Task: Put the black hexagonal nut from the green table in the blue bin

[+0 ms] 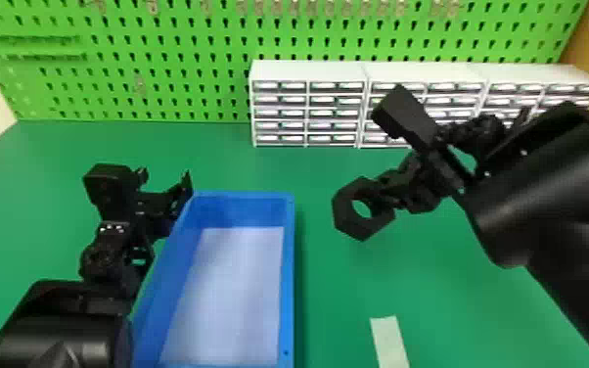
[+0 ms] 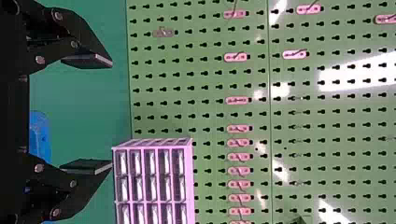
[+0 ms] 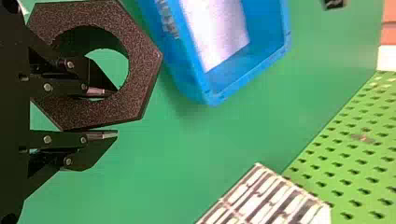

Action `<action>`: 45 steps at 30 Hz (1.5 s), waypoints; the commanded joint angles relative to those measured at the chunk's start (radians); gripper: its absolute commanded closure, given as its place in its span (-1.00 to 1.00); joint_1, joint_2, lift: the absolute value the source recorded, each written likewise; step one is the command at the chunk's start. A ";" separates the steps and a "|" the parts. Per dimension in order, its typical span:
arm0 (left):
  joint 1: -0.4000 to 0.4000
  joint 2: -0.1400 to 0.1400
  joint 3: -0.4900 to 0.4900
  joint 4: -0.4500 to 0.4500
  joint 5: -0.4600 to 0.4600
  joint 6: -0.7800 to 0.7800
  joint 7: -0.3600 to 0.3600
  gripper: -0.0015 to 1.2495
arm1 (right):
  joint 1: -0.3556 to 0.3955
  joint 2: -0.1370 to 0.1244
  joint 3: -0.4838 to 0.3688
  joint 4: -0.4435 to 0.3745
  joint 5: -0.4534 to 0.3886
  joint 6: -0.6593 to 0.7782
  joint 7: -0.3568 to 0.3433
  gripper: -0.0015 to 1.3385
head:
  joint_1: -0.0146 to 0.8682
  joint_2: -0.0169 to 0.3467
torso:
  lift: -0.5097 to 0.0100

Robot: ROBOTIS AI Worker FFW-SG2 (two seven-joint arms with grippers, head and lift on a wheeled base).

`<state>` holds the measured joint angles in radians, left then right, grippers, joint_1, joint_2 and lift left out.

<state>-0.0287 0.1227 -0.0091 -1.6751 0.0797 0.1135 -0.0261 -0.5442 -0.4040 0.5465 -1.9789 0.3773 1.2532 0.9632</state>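
Shut on the black hexagonal nut [image 1: 345, 211], my right gripper [image 1: 387, 191] holds it above the green table [image 1: 328, 303], to the right of the blue bin [image 1: 288, 274]. In the right wrist view, one finger of the right gripper [image 3: 113, 113] passes into the hole of the nut [image 3: 144, 65] and the other lies against its outer side. My left gripper [image 1: 165, 178] is by the bin's far left corner. In the left wrist view, the left gripper [image 2: 112, 114] stands open, its fingers wide apart with nothing between them. White lining [image 1: 230, 293] covers the bin's floor.
White drawer cabinets [image 1: 308, 71] stand along the back of the table, behind the right arm. A green pegboard [image 1: 161, 58] rises behind them. A pale strip [image 1: 389, 337] lies near the front, right of the bin.
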 commanded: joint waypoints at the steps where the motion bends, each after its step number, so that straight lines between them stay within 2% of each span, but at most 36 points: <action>1: 0.000 0.000 0.000 0.000 0.000 0.000 0.000 -0.22 | -0.019 0.031 0.010 0.000 -0.001 -0.011 0.000 0.50 | 0.59 -0.63 | 0.59; 9: -0.002 0.000 0.000 0.002 0.000 0.000 0.000 -0.22 | -0.049 0.073 0.039 0.006 -0.023 -0.038 -0.017 0.50 | 0.59 -0.63 | 0.59; 14: -0.005 0.000 0.000 0.000 0.002 0.000 0.000 -0.22 | -0.068 0.100 0.066 0.023 -0.106 -0.063 -0.078 0.50 | 0.59 -0.63 | 0.59; 29: -0.004 0.000 0.004 0.000 0.000 0.000 0.000 -0.22 | -0.123 0.149 0.178 0.129 -0.370 -0.156 -0.218 0.50 | 0.59 -0.63 | 0.59; 35: -0.004 0.000 0.004 0.000 0.000 0.000 0.000 -0.22 | -0.129 0.154 0.208 0.173 -0.428 -0.190 -0.245 0.50 | 0.59 -0.63 | 0.59; 45: -0.005 -0.002 0.001 0.002 0.000 0.000 0.000 -0.22 | -0.137 0.159 0.283 0.250 -0.543 -0.282 -0.342 0.50 | 0.59 -0.63 | 0.59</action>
<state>-0.0329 0.1218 -0.0071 -1.6742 0.0798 0.1135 -0.0256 -0.6807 -0.2468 0.8049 -1.7595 -0.1258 1.0077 0.6390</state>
